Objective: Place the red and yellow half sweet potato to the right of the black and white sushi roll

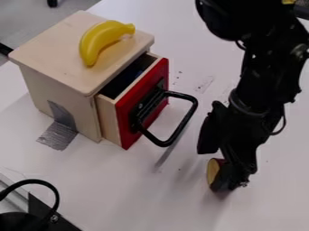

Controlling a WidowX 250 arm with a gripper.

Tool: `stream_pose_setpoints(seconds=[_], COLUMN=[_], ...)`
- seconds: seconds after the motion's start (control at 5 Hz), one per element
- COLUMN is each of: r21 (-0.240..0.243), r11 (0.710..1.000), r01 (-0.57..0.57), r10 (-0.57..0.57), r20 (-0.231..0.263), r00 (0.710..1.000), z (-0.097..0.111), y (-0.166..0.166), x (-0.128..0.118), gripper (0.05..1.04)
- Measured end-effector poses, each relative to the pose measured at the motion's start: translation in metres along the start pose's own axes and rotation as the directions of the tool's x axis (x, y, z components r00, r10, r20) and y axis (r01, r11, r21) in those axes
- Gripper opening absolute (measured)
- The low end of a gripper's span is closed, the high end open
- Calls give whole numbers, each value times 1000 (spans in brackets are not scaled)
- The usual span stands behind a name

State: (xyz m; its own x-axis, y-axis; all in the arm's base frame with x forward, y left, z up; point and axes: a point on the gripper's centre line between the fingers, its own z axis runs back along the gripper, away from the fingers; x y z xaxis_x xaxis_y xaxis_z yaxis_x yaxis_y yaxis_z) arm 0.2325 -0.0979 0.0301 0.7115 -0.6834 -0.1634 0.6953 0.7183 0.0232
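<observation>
One black gripper (pixel 213 168) hangs low over the white worktop (pixel 145 203), to the right of the wooden cabinet (pixel 51 67) in the camera view. Its jaws stand wide apart, one nearer the cabinet's drawer and the other lower down, at a small round-faced object (pixel 213 171) with a pale yellow face and a dark red side. That object sits near the worktop, partly hidden behind the lower jaw; whether the two touch, I cannot tell.

The drawer (pixel 124 122) is pulled partly out of the cabinet, its red front facing the arm's side, and something dark lies within. A black handle (pixel 192 113) juts from that front towards the gripper, apart from it. On the cabinet's flat top rests a curved yellow toy banana (pixel 91 41). Silvery tape (pixel 58 136) runs from the cabinet's side down onto the worktop. At the lower left, a black cable (pixel 37 182) loops upward.
</observation>
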Motion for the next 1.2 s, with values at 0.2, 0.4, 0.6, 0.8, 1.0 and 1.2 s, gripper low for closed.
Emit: stream_pose_setpoints(seconds=[0.2, 0.4, 0.6, 0.8, 1.0, 1.2], r21=[0, 2, -4, -9, -17, -32], r11=[1000, 1000, 999, 999, 999, 999], r01=[16, 24, 33, 31, 37, 39], r10=[-16, -24, -33, -31, -38, -41], r20=[7, 24, 2, -15, -42, -47], r00=[1000, 999, 999, 999, 998, 998], z=[-6, -9, -17, -20, -24, -25], y=[2, 3, 0, -1, -4, -6], x=[10, 17, 20, 19, 11, 10], gripper=[997, 997, 997, 997, 952, 814])
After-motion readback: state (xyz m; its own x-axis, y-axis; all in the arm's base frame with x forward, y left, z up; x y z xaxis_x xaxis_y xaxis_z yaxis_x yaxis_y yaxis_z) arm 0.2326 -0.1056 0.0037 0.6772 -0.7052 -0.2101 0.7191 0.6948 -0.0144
